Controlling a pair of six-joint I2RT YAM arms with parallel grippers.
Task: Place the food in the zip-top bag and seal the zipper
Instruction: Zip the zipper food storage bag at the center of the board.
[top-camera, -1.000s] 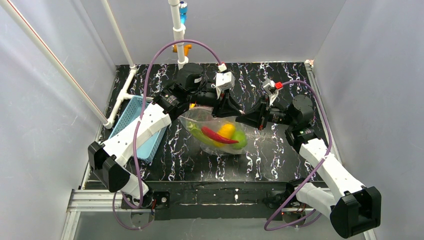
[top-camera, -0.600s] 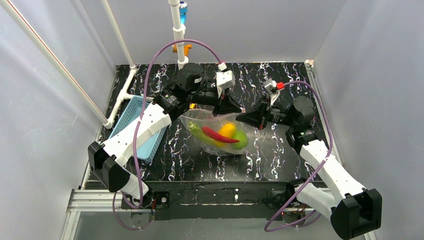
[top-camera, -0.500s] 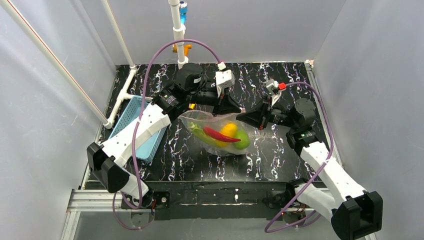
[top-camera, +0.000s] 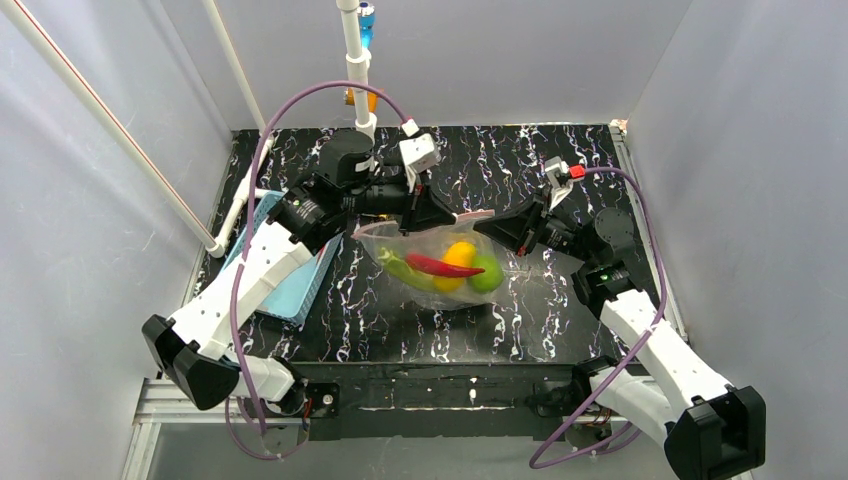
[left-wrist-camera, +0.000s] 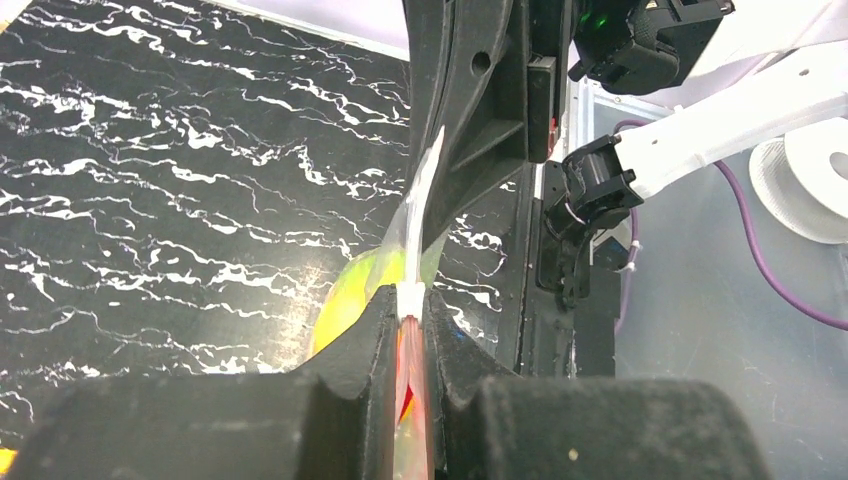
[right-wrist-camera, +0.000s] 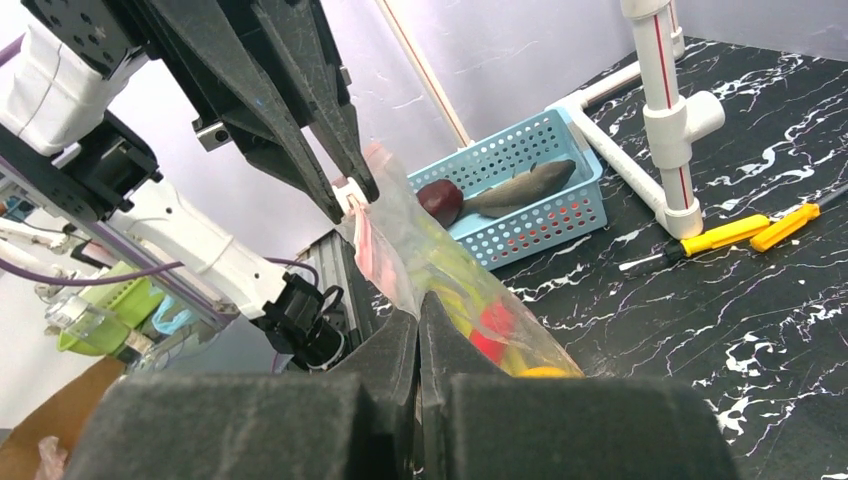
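Found the left tool (top-camera: 430, 214) and the right tool (top-camera: 488, 229) each pinched narrow on the zipper (top-camera: 468, 215), set farther apart than half a second before after a leftward slide by the left one, with the bag (top-camera: 395, 238) slung between them over the counter (top-camera: 380, 320) and the chili (top-camera: 445, 266), yellow fruit (top-camera: 458, 253), apple (top-camera: 487, 274) and leek (top-camera: 400, 268) inside. Took that for a sealing or tautening stroke along the mouth, though with the fish (right-wrist-camera: 520, 185) and dark red piece (right-wrist-camera: 438, 198) left in the basket (right-wrist-camera: 545, 215). Could not tell whether the strip had pressed shut, nor see its end beyond the left tool's fingers.
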